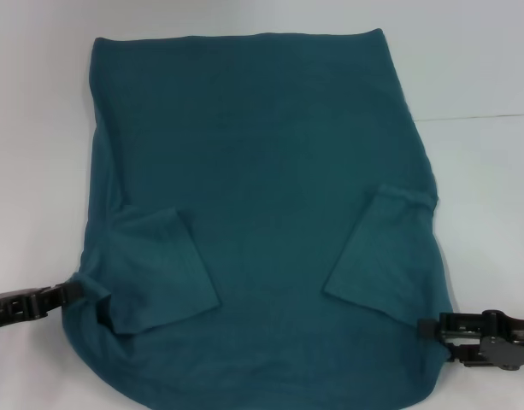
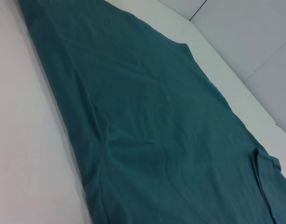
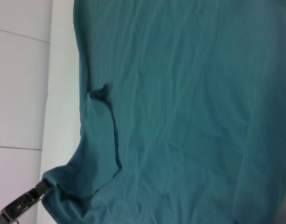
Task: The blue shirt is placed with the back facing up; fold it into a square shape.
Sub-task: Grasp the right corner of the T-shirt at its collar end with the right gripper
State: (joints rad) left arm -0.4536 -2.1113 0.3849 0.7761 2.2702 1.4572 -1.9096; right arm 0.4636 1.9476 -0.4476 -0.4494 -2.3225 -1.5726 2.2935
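Blue shirt (image 1: 262, 188) covers white table (image 1: 484, 68).

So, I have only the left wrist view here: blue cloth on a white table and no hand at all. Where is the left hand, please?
Observer: The left hand is at the left edge of the blue shirt, at the end nearest the robot. The cloth bunches into it there.
Operator: And the right hand?
Observer: The right hand is at the opposite edge, also at the near end, and it touches the cloth.
Operator: Are both sleeves folded in?
Observer: Yes. The left sleeve and the right sleeve both lie folded inward on the back.
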